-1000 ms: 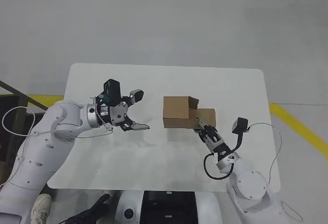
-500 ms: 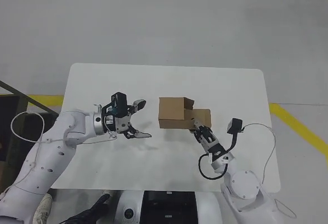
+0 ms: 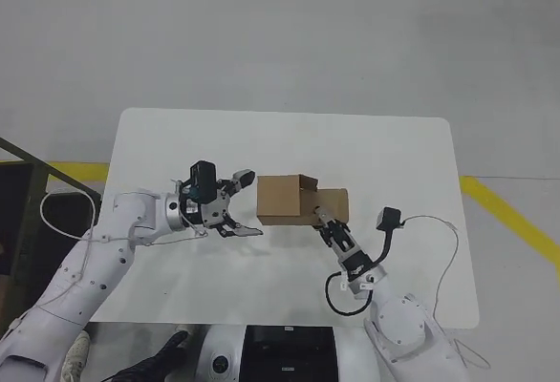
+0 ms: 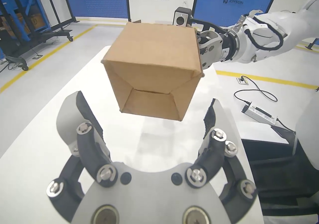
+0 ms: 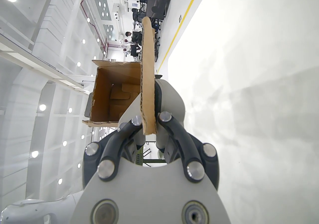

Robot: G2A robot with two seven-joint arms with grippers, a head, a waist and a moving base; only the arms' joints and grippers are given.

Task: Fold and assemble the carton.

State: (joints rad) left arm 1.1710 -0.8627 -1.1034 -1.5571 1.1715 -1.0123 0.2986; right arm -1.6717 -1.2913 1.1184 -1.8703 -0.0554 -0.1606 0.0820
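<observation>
one white table [image 3: 165, 143], and near its centre the brown carton [image 3: 280, 199] sits lifted off the top, folded end facing 9 o'clock. over there the left gripper [image 3: 249, 202] hangs spread wide, just short of touching. at the carton's 5 o'clock the right gripper [image 3: 320, 223] pinches a flap tight.

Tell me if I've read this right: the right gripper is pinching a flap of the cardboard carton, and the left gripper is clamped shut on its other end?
Not quite. The right gripper does pinch a flap of the carton, but the left gripper is open and not touching the carton. The left wrist view shows its spread fingers short of the carton.
</observation>
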